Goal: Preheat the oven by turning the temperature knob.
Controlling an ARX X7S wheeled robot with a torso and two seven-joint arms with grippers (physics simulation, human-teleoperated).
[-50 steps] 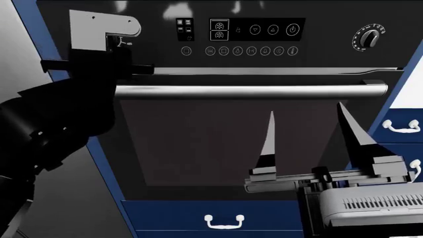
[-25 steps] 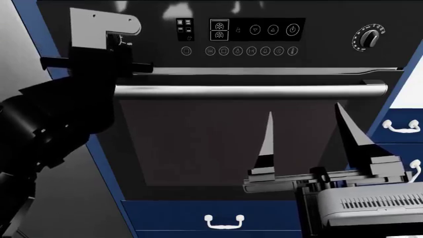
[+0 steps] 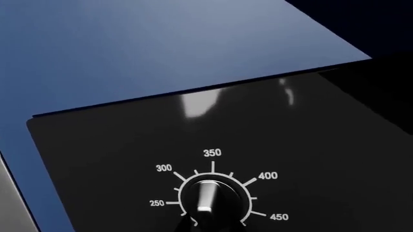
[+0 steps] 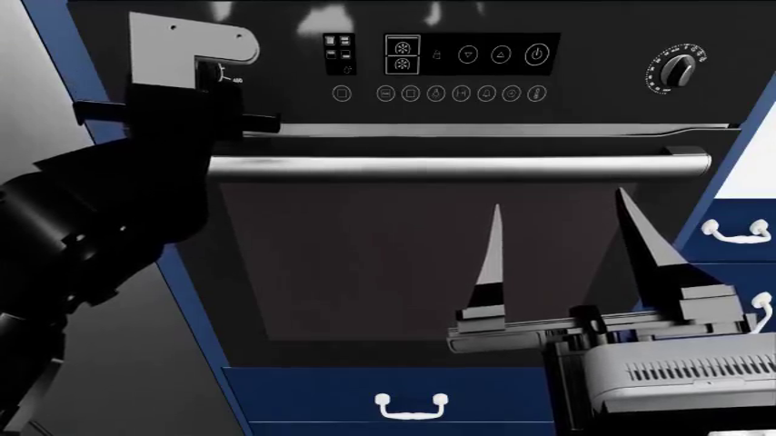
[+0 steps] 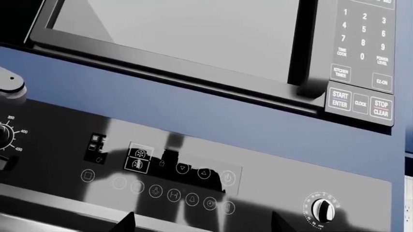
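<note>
The oven (image 4: 461, 227) fills the head view, its temperature knob (image 3: 208, 203) at the panel's upper-left corner, mostly hidden there behind the left gripper (image 4: 200, 77). Over the last second that arm has barely shifted, so turning seems paused or just beginning; the pointer sits near 350. I cannot tell whether its pincer grips the knob. The right gripper (image 4: 564, 259) hangs wide, empty, before the door.

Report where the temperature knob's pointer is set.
About 350: in the left wrist view the temperature knob has its silver pointer aimed at that mark.
</note>
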